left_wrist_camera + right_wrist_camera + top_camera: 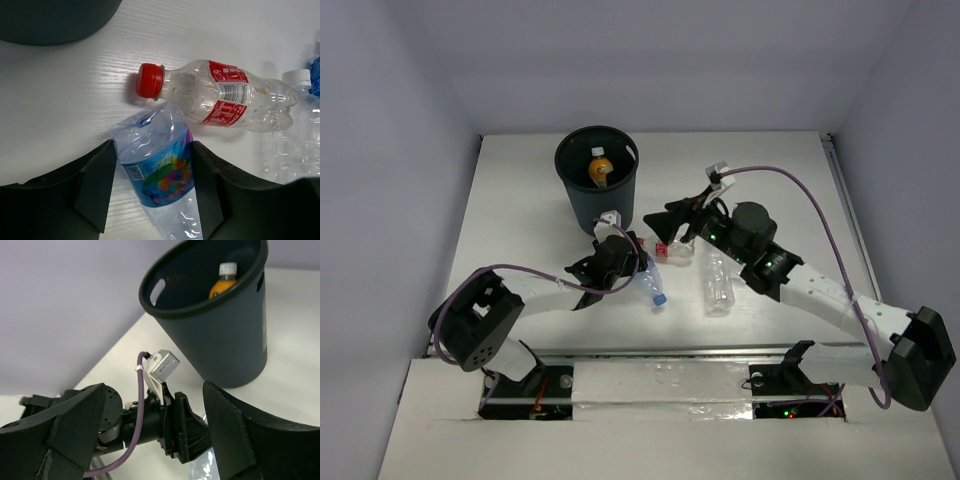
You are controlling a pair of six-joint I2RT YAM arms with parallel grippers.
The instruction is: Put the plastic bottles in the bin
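Observation:
The black bin [597, 185] stands at the back with the orange-filled bottle [601, 168] inside; the right wrist view shows the bin [225, 335] and that bottle [224, 282] too. My left gripper [632, 262] is shut on the clear blue-labelled bottle [162, 182], which lies on the table [653, 285]. The red-labelled, red-capped bottle [220, 95] lies just beyond it [672, 250]. A clear white-capped bottle [718, 283] lies to the right [299, 125]. My right gripper [665, 222] is open and empty above the red-labelled bottle.
The left arm's wrist and its purple cable [165, 420] fill the view between my right fingers. The right arm [790, 275] reaches over the table's right half. A blue patch [315, 75] shows at the left wrist view's right edge.

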